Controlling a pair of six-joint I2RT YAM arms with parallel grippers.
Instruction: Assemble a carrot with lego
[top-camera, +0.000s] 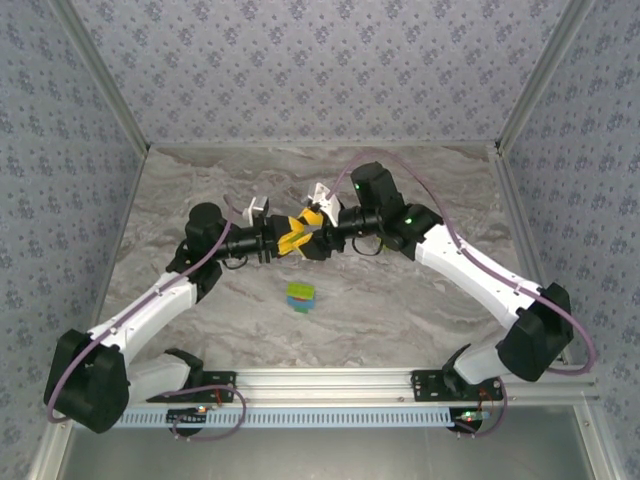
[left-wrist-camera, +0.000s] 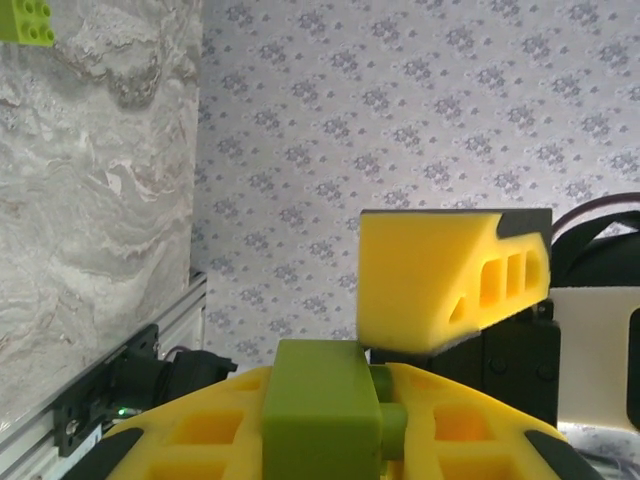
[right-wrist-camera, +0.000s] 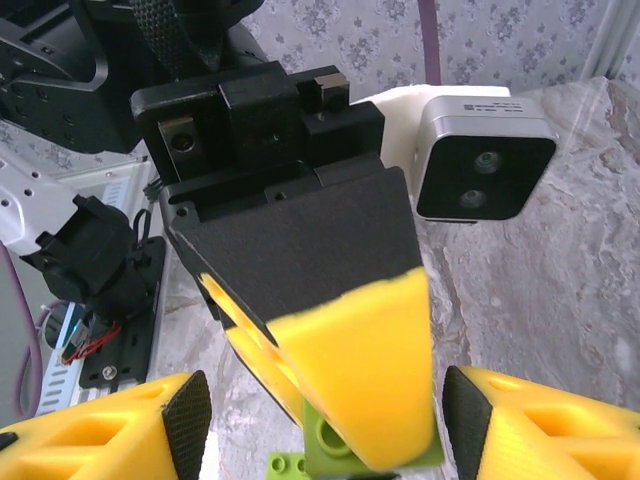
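Left jaws tight on green brick (left-wrist-camera: 320, 410)

Soft, even overhead light washes the marbled surface (top-camera: 400, 300); shadows are faint, and the nearest yellow fingers (right-wrist-camera: 360, 380) blur.

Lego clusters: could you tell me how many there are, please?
3: a stack on the table, a lime-green piece under the right arm, and a green brick in the left gripper; others may be hidden.
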